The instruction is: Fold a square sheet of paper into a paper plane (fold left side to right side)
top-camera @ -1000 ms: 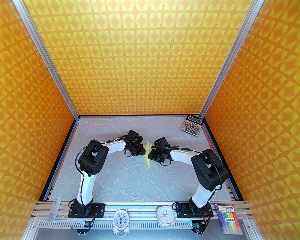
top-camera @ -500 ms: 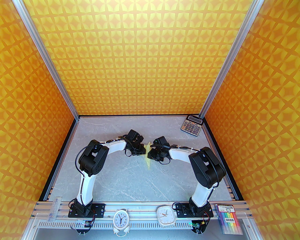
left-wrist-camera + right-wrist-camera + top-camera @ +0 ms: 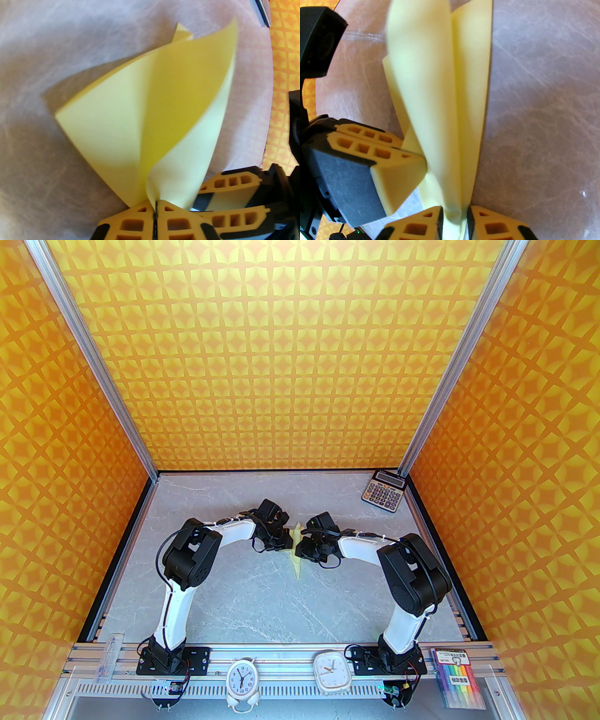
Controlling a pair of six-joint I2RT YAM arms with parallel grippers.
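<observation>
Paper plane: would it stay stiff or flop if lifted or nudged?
Probably floppy: the paper plane has loose flaps that bow and curl. Likely very light, since the left end effector, pinching one edge, holds a flap up. A nudge would probably slide or bend it rather than tip it.

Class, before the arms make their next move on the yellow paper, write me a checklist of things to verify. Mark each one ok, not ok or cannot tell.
1. Grip of the left gripper on the paper plane: ok, jaws shut on its edge.
2. Grip of the right gripper on the plane: ok, the folded layers sit pinched between its jaws.
3. Flaps lying flat on the table: not ok, they stand open and curved.
4. The two grippers clear of each other: cannot tell, they crowd close together.
5. The calculator out of the way: ok, it sits in the far right corner.
</observation>
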